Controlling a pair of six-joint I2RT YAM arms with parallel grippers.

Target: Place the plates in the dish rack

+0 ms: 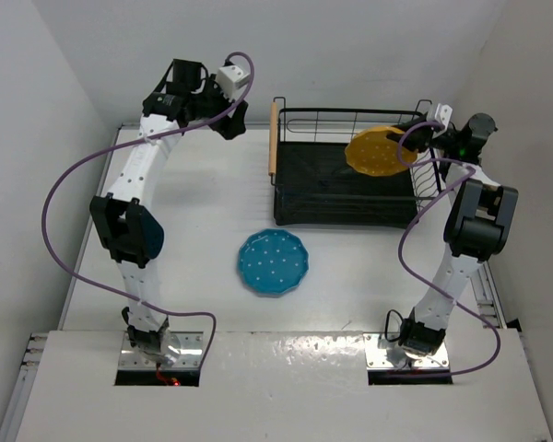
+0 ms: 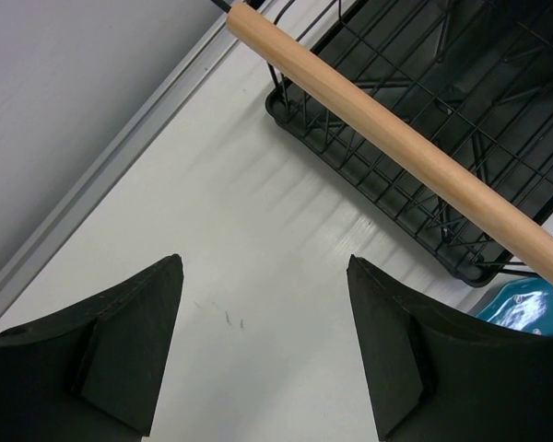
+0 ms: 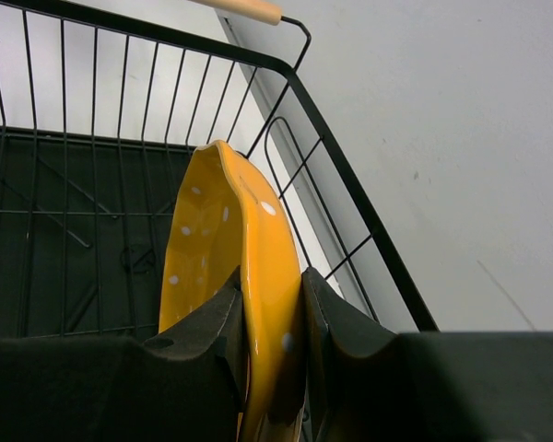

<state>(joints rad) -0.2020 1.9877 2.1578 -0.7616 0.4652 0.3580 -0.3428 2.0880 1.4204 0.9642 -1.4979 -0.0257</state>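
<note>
The dish rack (image 1: 295, 198), black wire with a wooden handle, stands at the back right of the table. My right gripper (image 1: 415, 140) is shut on the yellow-orange plate (image 1: 376, 152) and holds it on edge over the rack's back right corner; the right wrist view shows the plate (image 3: 249, 249) pinched between both fingers inside the rack's wire wall (image 3: 258, 60). The teal blue plate (image 1: 273, 262) lies flat on the table in front of the rack. My left gripper (image 1: 229, 124) is open and empty, hovering left of the rack; its view shows the handle (image 2: 396, 138) and a sliver of the teal plate (image 2: 521, 308).
White walls close in the table on the left, back and right. The rack's left wooden handle (image 1: 274, 138) is nearest my left gripper. Purple cables loop off both arms. The bare table (image 1: 203, 203) lies left of the rack.
</note>
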